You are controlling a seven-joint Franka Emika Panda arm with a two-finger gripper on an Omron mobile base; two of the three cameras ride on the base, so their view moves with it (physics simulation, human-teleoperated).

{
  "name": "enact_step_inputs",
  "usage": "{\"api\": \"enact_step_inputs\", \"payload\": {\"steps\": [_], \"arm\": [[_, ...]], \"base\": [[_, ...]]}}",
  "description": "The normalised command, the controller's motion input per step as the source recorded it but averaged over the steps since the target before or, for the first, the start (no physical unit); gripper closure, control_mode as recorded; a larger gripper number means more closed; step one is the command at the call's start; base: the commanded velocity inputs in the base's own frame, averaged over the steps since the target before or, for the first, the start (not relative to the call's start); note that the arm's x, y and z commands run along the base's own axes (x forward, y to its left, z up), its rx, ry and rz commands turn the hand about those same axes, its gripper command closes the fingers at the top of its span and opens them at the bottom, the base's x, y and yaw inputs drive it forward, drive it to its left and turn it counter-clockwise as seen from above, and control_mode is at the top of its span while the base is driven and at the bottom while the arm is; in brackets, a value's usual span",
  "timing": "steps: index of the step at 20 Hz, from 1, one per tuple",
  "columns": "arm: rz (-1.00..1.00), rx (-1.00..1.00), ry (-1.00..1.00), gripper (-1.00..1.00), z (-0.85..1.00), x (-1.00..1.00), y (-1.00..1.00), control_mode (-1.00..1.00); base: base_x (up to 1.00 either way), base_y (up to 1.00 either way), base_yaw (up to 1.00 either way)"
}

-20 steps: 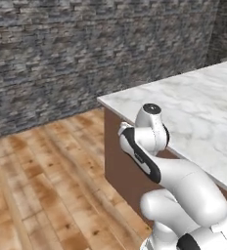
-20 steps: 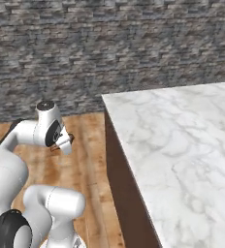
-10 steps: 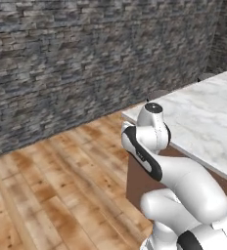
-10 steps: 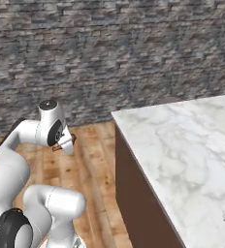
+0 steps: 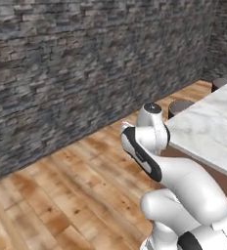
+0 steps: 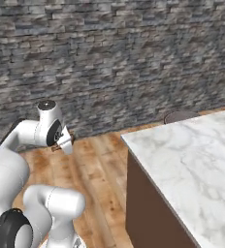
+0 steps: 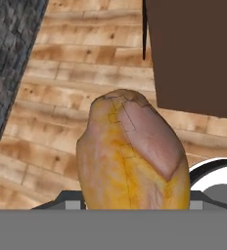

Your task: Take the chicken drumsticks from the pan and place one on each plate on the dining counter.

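Note:
A golden orange-brown chicken drumstick [image 7: 132,156] stands between my fingers, thick end towards the camera, and hides the fingertips in the hand view. In the right base view my gripper [image 6: 62,144] hangs folded close to the arm, above the wooden floor and left of the dining counter [image 6: 192,160], shut on the small brown drumstick [image 6: 56,147]. The counter's white veined marble top [image 5: 211,129] and brown wooden side [image 7: 193,53] lie to the right of the arm. The pan and the plates are out of view.
A dark stone wall [image 5: 86,58] runs across the back. Wooden plank floor [image 5: 61,195] spreads out to the left of the counter. Round dark stools [image 5: 180,105] stand at the counter's far side, one of them in the right base view [image 6: 180,116].
The whole picture has shifted: the base has moved, the counter has slid to the right in both base views and more wall and floor show. The arm's pose and its grip are unchanged.

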Motion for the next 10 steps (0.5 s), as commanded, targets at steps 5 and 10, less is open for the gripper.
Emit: {"api": "enact_step_inputs", "payload": {"steps": [5,10], "arm": [[0.00,0.00,0.00,1.00,0.00,0.00,0.00,1.00],[0.00,0.00,0.00,1.00,0.00,0.00,0.00,1.00]], "base": [[0.81,0.74,-0.30],[0.81,0.74,-0.31]]}}
